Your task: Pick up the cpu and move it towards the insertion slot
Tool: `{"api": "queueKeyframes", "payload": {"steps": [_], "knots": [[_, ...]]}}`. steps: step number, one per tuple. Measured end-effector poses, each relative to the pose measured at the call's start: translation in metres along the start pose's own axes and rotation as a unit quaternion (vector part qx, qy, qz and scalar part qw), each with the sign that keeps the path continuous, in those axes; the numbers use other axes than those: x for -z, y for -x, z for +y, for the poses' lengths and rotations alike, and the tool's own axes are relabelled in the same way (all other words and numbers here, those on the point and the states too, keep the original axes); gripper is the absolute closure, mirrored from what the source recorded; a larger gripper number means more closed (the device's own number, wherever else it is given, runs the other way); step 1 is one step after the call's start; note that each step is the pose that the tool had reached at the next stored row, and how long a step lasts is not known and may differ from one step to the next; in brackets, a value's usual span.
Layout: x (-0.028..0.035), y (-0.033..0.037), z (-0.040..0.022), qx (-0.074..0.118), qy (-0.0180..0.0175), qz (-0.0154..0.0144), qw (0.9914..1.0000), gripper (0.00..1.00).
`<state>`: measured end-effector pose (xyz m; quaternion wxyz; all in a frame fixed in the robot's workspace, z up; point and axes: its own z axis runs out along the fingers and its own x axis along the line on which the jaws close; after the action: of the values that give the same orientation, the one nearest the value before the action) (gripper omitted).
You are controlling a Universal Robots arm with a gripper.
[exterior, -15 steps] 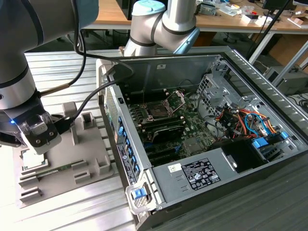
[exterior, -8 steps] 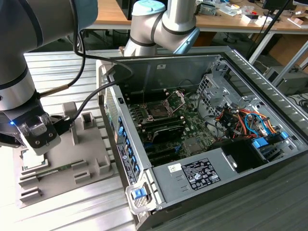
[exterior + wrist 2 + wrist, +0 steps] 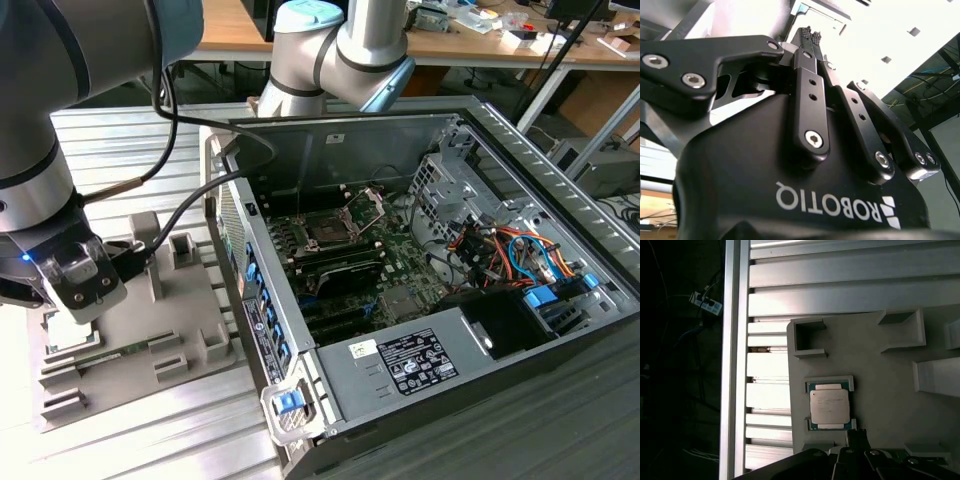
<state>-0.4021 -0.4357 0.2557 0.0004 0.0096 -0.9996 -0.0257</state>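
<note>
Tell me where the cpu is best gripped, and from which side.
Probably by its two free opposite edges, coming straight down from above. The cpu lies flat, face up, in a shallow seat on the plate. Raised lips guard two of its ends, so only the other two edges look reachable.

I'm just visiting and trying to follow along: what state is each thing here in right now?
Small silvery square cpu: lying flat in its nest on the grey plastic fixture plate, not gripped.
Square dark insertion slot: silver retaining bracket raised, open.
Black robot hand: fingertips shut together, holding nothing.
Grey metal computer case: side open, insides exposed.
</note>
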Motion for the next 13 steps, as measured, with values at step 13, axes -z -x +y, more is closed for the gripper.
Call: {"api": "queueKeyframes", "payload": {"steps": [13], "knots": [[-0.003,-0.0002,-0.0001,0.0,0.0,0.0,1.0,0.89]]}}
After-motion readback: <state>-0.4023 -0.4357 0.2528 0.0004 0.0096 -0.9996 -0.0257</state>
